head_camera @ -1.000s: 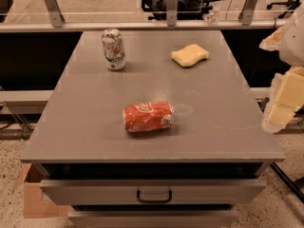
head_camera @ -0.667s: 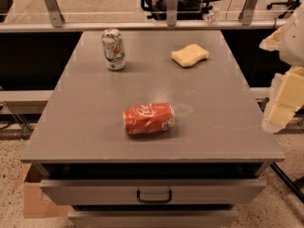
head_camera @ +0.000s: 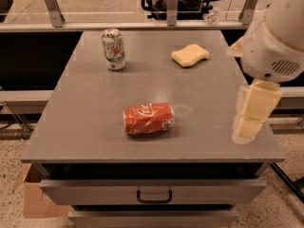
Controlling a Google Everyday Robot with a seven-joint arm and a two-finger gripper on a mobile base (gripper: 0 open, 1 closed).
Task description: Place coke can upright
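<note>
The coke can [head_camera: 148,118] is red with white script and lies on its side near the middle of the grey table [head_camera: 85,127], its silver end pointing right. My gripper [head_camera: 251,122] is cream-coloured and hangs from the white arm [head_camera: 275,37] over the table's right edge. It is well to the right of the can, raised above the table, and holds nothing that I can see.
A white-and-green soda can [head_camera: 114,49] stands upright at the back left. A yellow sponge [head_camera: 190,55] lies at the back right. A drawer with a dark handle [head_camera: 154,196] sits under the tabletop. A cardboard box [head_camera: 31,198] is on the floor at left.
The arm and gripper have moved left, from beyond the table's right edge to over it. The coke can and the other objects have not moved.
</note>
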